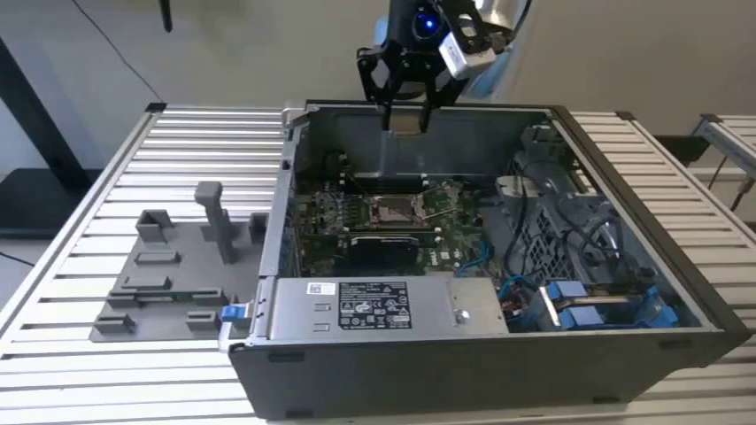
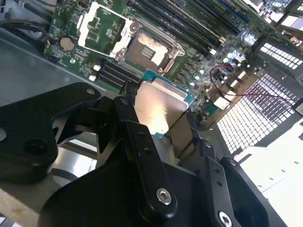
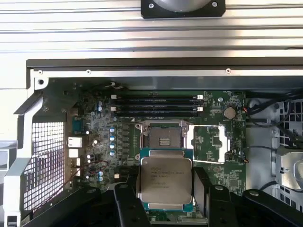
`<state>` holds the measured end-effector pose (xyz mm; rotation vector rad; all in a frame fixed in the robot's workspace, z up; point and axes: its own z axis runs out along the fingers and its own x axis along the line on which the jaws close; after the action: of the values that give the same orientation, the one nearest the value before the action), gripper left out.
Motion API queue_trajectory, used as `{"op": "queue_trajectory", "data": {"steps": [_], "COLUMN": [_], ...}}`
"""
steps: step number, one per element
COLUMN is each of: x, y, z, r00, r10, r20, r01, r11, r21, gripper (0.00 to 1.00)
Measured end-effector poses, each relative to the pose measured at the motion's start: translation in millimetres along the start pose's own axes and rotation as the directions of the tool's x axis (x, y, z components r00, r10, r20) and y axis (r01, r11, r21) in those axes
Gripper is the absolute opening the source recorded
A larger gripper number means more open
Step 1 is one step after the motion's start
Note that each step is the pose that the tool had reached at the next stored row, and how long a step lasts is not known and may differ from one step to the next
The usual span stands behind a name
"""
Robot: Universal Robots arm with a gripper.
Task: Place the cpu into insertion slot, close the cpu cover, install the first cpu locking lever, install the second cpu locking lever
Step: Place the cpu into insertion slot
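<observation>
Going big to small: the slatted table (image 1: 201, 142) runs out of the exterior view at the bottom. The open computer case (image 1: 473, 372) sits on it, and the case's front wall hides the near part of its floor. The arm is cut off by the top edge of that view, so all you get is the wrist end pointing straight down with the gripper (image 1: 405, 127) hanging over the case's far wall, well above the green board (image 1: 343, 221).

In both wrist views the black linkage blocks the lower part of the picture. The fingers (image 3: 201, 184) are clamped on opposite edges of the cpu (image 3: 164, 182), held flat with its silver face toward the first wrist camera. In the second wrist view the chip (image 2: 158, 106) is catching glare, so its face is hard to make out.

The insertion slot (image 3: 164, 140) is bare and uncovered, apart from the chip. The cpu cover (image 3: 213, 142) is flipped open just beside it; I can't tell its angle.
</observation>
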<state>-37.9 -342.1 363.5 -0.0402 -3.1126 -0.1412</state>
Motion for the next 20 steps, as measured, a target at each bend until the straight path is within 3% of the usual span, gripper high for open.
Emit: {"op": "queue_trajectory", "data": {"steps": [3,5,9,12,16,20], "x": [-2.0,-2.4,-2.4,-2.5,-2.5,-2.6], "y": [0.1,0.1,0.0,-0.1,-0.3,-0.5], "z": [0.1,0.4,1.6,3.0,4.8,6.9], "r00": [0.9998,0.9996,0.9982,0.994,0.9846,0.9706], "r10": [0.002,0.007,0.055,0.108,0.175,0.241], "r20": [-0.0221,-0.0269,-0.0229,-0.0182,-0.0124,-0.0069], "r01": [-0.002,-0.007,-0.055,-0.108,-0.175,-0.241], "r11": [1.0,1.0,0.9985,0.9942,0.9846,0.9705], "r21": [0.0003,0.0006,-0.0009,-0.0027,-0.0053,-0.0091], "gripper": [0.54,0.54,0.54,0.54,0.54,0.54]}}
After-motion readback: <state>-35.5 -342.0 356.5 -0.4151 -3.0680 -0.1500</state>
